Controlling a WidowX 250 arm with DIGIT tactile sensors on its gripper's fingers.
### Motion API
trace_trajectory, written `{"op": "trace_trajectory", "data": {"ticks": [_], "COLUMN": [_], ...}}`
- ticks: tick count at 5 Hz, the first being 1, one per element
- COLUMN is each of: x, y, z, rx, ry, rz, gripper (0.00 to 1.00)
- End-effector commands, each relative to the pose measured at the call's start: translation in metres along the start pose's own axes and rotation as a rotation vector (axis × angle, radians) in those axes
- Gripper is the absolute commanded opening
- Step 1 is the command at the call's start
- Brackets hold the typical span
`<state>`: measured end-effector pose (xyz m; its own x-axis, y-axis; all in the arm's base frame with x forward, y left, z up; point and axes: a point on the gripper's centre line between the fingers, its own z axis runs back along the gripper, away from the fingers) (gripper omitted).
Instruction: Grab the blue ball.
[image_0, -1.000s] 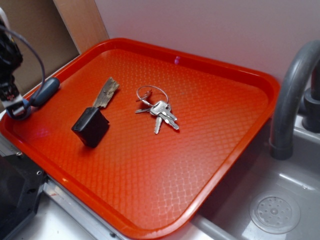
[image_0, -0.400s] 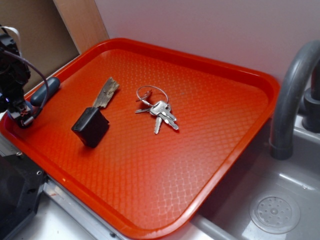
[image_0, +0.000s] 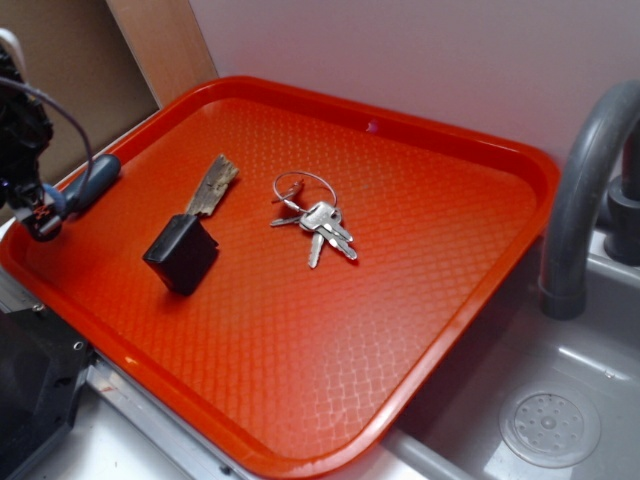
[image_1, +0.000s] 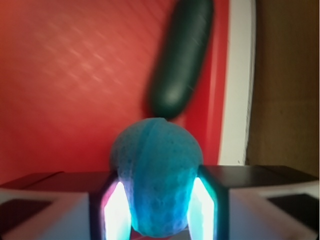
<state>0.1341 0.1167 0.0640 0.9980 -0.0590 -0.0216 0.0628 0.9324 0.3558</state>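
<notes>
In the wrist view the blue ball (image_1: 156, 170), light blue and dimpled, sits squeezed between my two lit fingers (image_1: 116, 210). My gripper (image_1: 157, 200) is shut on it, above the red tray (image_1: 75, 75). In the exterior view the gripper (image_0: 35, 212) hangs at the tray's far left edge, and the ball is mostly hidden by it there. The dark blue-grey capsule (image_1: 182, 55) lies just beyond the ball, by the tray rim (image_0: 92, 180).
On the red tray (image_0: 450, 300) lie a black block (image_0: 182, 252), a worn wooden strip (image_0: 212, 185) and a bunch of keys (image_0: 315, 220). A grey faucet (image_0: 585, 190) and sink drain (image_0: 548, 425) stand to the right. A cable loops off the arm.
The gripper dipped toward the tray's left edge and has come back up slightly, still at that edge. The block, keys and capsule have not moved.
</notes>
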Motion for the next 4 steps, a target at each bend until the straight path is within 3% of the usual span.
{"op": "trace_trajectory", "data": {"ticks": [1,3,4], "x": [0.039,0.070,0.072], "y": [-0.022,-0.054,-0.055], "z": [0.114,0.168,0.170], "rx": [-0.057,-0.150,-0.221], "ry": [-0.177,-0.226,-0.228], "rz": [-0.017,0.127,0.160], "gripper": [0.00,0.00,0.00]}}
